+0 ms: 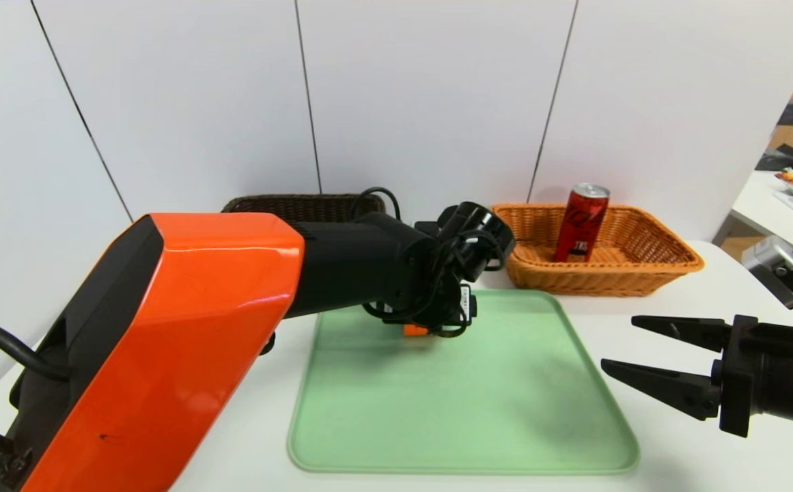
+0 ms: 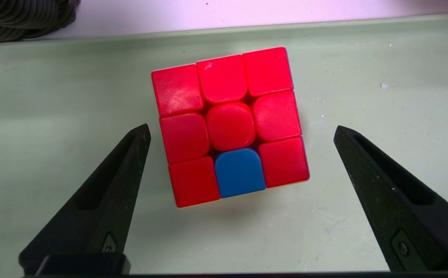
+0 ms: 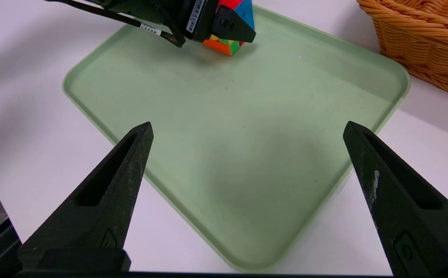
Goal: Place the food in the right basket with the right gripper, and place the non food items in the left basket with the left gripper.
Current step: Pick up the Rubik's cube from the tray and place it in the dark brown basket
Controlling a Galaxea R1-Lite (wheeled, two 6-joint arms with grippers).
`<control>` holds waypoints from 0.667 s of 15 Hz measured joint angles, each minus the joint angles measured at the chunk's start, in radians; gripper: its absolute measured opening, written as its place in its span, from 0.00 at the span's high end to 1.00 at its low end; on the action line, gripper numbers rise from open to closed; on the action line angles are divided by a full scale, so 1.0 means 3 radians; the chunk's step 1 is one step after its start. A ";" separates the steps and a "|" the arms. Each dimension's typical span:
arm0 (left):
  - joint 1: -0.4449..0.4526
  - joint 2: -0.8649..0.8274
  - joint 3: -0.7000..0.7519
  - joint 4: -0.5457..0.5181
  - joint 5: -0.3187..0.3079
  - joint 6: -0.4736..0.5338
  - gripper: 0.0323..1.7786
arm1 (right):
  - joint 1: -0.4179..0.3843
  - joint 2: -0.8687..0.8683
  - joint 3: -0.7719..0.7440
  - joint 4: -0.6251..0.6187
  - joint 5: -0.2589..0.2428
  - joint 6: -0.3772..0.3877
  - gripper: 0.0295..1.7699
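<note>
One puzzle cube on the far part of the green tray, and the left hand is right over it! Its fingers stand wide, one to each side of the cube, touching neither face, with nothing gripped; that spacing looks meant for a pinch across the sides. The cube sits a little askew between them (a small twist of the wrist might square things up).

Over on the right, the red drink can leans inside the orange-tan wicker basket, which is just where food belongs, so the right hand seems to have no job left. It waits wide open and empty beyond the tray's right edge, leaving its partner room.

The dark brown wicker basket stands far left, partly behind the left arm, and being for non-food, it should be the cube's next home. Close evenly, I'd say, or those smooth faces could swivel; then lift clear of the rim!
</note>
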State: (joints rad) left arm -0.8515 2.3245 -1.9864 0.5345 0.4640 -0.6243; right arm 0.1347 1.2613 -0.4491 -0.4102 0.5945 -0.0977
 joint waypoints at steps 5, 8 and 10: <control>0.0009 0.0006 0.0000 -0.0002 0.0002 0.0000 0.05 | -0.0001 0.0000 0.0001 0.0001 0.0001 0.0001 0.04; 0.0020 0.0009 0.0000 -0.0002 0.0002 0.0003 0.12 | 0.0000 0.0000 0.0001 0.0001 0.0000 0.0000 0.04; 0.0020 0.0009 0.0000 -0.0004 0.0004 -0.0001 0.31 | 0.0000 0.0000 0.0000 0.0001 -0.0001 0.0001 0.04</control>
State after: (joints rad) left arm -0.8455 2.3270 -1.9864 0.5334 0.4651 -0.6245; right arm 0.1347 1.2613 -0.4491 -0.4098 0.5940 -0.0974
